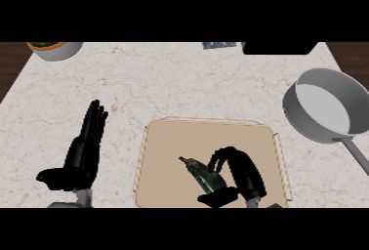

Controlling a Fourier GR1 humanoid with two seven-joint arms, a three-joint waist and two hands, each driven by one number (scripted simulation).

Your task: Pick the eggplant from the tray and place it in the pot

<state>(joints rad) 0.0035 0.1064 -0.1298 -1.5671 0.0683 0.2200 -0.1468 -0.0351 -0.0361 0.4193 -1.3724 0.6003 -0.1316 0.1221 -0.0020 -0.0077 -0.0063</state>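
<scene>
The eggplant lies on the tray, around the tray's middle, well inside its rim. Its long axis runs slantwise: the stem end points toward the tray's far left corner and the thicker end toward the near right edge.

The right hand sits over the tray's right half, just to the right of the eggplant. Its fingers arch over the eggplant from that side and the thumb comes in under the near end, so the hand is curled round it across the long axis. I cannot tell from here whether the eggplant is lifted off the tray.

The pot stands off the tray, beyond its far right corner, with the handle running back along the tray's right side. I judge that the carry goes up and to the far right from the tray, and the right hand is much the nearer one for it.

The left hand rests left of the tray, fingers straight, holding nothing.

Far beyond the tray stand a bowl, a small blue item and a dark block. No writing or brand is readable on anything.
</scene>
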